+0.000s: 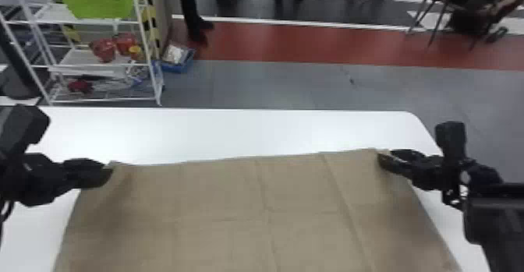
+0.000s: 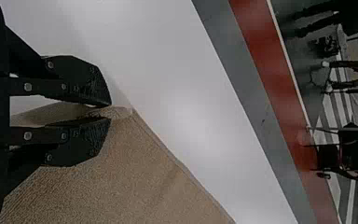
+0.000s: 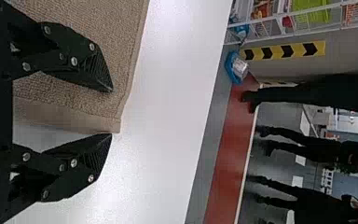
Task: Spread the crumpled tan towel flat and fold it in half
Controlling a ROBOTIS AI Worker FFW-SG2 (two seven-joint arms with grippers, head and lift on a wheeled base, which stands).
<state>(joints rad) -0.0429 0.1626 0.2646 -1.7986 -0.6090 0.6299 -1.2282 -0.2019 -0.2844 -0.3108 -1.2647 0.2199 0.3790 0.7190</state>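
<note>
Across the white table (image 1: 234,131) lies the tan towel (image 1: 218,193), largely spread; it looks light, soft and limp, apt to crease if pulled unevenly; its far corners seem the best hold; the left gripper (image 2: 111,112) pinches one; the right gripper (image 3: 112,112) stands open astride the other.

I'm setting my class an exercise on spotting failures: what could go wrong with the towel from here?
The right gripper is open around one corner of the towel, so lifting before it closes would probably leave that corner behind. The left gripper pinches only near another corner, which might slip under a pull. Lifting that side alone could skew the fold.
</note>
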